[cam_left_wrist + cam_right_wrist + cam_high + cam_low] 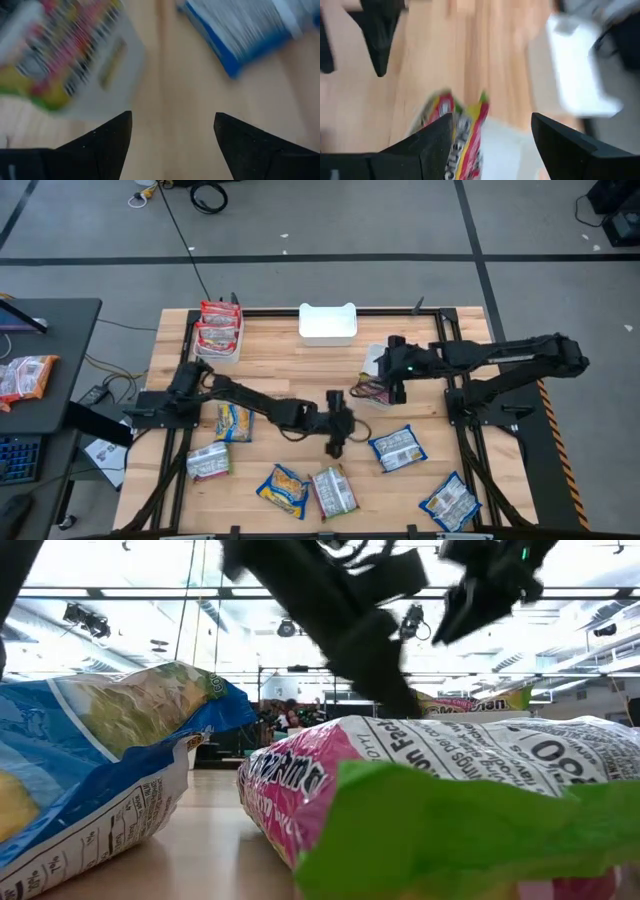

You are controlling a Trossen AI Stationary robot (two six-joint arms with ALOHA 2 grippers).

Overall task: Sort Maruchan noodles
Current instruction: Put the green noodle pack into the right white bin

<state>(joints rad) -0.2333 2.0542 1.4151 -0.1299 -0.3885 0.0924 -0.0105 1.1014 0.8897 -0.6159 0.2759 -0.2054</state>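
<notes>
Right tool [490,135] wide above green-red packet [457,127] in bin [375,360]; left tool [172,132] wide.

On the table [400,345] lie two blue-and-yellow ramen packets [397,448], two blue-and-white ones and two silvery-green-red ones [334,491]. Three white bins [328,323] stand along the far side: one holds several red-orange packets [219,330], and one holds a single pink-green packet [372,390].
</notes>
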